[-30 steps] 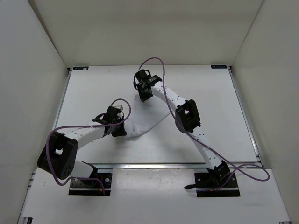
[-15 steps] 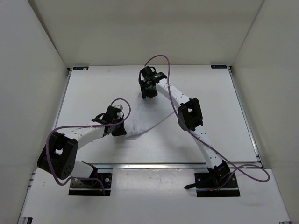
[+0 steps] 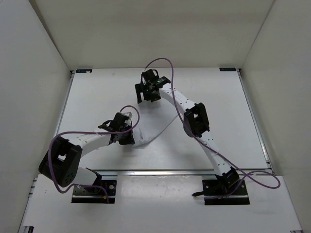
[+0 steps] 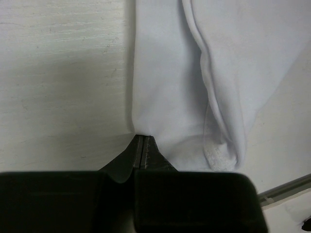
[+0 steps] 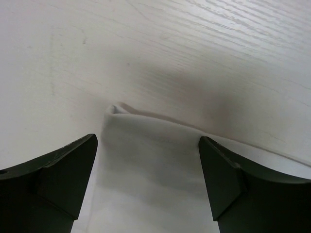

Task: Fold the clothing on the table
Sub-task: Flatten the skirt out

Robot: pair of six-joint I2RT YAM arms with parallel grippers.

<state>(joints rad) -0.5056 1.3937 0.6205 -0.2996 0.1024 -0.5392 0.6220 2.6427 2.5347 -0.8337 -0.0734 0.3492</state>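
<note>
The clothing (image 3: 151, 128) is a white cloth lying in a folded band on the table (image 3: 97, 97), between the two arms. My left gripper (image 3: 129, 139) is shut on its near edge; in the left wrist view the closed tips (image 4: 142, 141) pinch the clothing (image 4: 165, 73), and a doubled hem (image 4: 219, 156) lies to the right. My right gripper (image 3: 146, 97) is open over the far end. In the right wrist view a corner of the clothing (image 5: 150, 165) lies flat between the spread fingers (image 5: 63, 174) without touching them.
White walls close in the table on three sides. An aluminium rail (image 3: 160, 171) runs along the near edge and also shows in the left wrist view (image 4: 286, 189). Purple cables loop over both arms. Bare tabletop (image 5: 204, 43) lies beyond the cloth corner.
My right gripper has opened and let go of the cloth corner, which now lies on the table. My left gripper, still shut on the cloth, has shifted slightly to the right.
</note>
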